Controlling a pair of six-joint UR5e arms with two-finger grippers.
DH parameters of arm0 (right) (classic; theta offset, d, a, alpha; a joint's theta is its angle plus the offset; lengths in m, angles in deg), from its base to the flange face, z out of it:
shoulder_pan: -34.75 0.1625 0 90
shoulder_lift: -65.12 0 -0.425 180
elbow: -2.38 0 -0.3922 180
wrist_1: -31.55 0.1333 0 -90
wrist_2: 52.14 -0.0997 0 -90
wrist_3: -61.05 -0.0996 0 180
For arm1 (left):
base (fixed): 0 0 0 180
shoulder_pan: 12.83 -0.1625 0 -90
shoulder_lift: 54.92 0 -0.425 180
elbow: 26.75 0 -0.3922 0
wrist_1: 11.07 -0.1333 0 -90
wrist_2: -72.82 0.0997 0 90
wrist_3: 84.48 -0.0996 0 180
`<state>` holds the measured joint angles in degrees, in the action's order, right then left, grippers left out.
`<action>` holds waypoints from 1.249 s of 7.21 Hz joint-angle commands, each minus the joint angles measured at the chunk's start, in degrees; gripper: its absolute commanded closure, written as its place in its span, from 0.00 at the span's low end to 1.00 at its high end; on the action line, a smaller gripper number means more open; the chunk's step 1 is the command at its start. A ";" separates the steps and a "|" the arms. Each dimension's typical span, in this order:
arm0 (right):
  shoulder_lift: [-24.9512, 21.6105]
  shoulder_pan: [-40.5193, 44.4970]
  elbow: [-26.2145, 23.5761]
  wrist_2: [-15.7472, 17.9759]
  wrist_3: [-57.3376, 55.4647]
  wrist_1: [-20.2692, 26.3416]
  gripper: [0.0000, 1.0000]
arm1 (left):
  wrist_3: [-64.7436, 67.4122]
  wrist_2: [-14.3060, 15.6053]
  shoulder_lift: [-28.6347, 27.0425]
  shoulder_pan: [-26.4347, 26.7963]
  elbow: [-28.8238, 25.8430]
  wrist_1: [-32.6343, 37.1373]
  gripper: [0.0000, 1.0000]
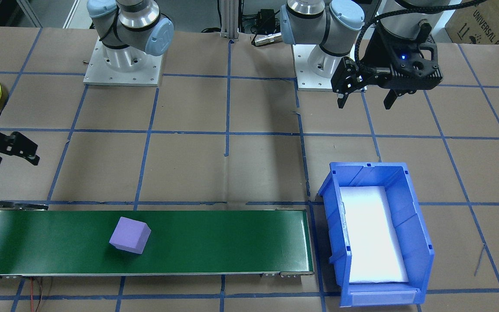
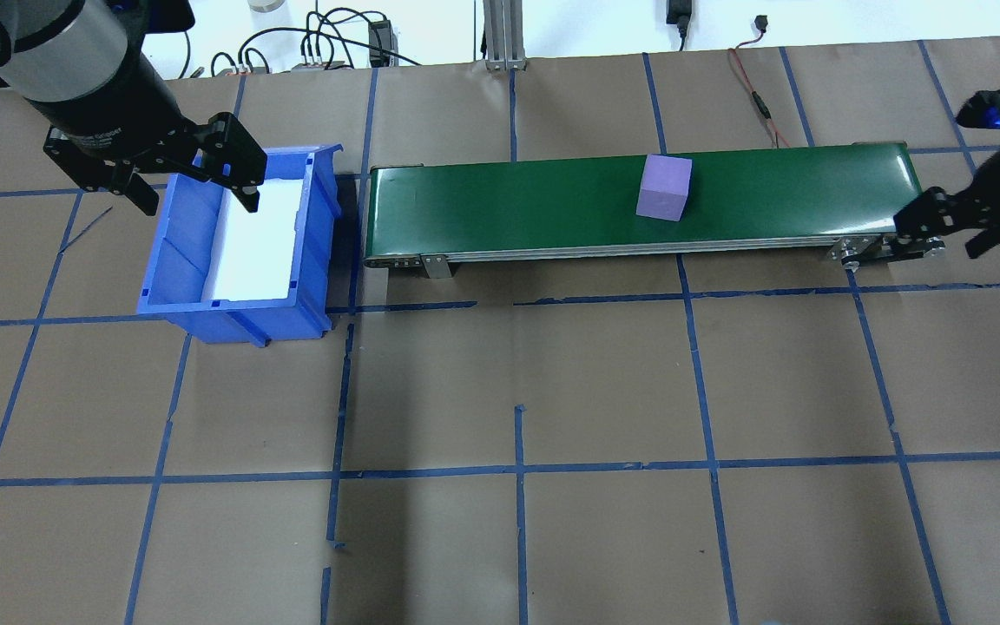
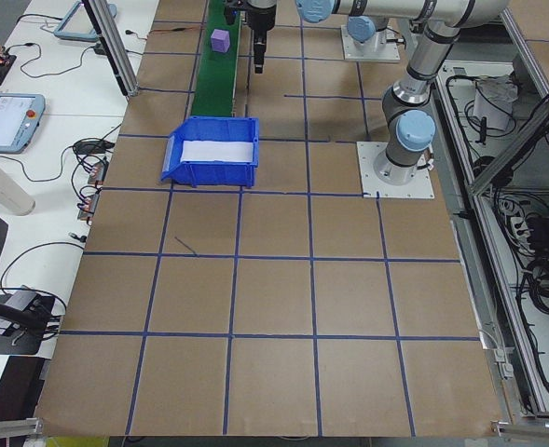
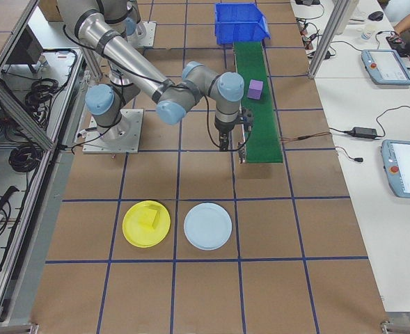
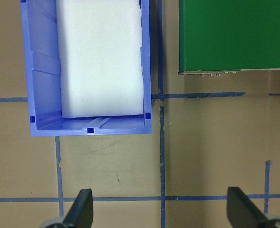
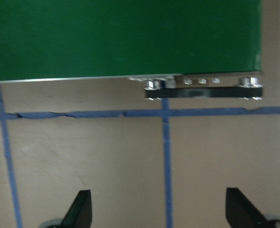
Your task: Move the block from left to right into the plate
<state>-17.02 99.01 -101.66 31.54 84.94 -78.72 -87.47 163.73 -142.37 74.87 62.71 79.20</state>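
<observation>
With both jaws spread wide and empty, the right gripper [image 2: 943, 236] hangs by the green conveyor's [image 2: 552, 208] end while the purple block [image 2: 664, 187] sits mid-belt, so a late grab risks missing it for the yellow plate [image 4: 146, 224]; the left gripper [image 2: 196, 195] idles open over the blue bin [image 2: 235, 308].

Purple foam block [image 2: 664, 187], cube-shaped, rests flat and slightly rotated on the green conveyor belt [image 2: 552, 204], right of belt centre in overhead view; yellow round plate [image 4: 146, 223], shallow-rimmed, lies well apart on the tabletop, holding a yellow cube [image 4: 147, 219].
</observation>
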 commanded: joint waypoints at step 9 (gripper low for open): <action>14.28 9.03 8.77 -15.47 -28.70 -5.91 0.00 | -2.37 -2.50 0.00 0.02 0.36 0.17 0.00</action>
<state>-4.25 108.04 -93.19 16.69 59.59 -83.39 -89.84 161.15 -142.39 74.84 63.04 79.31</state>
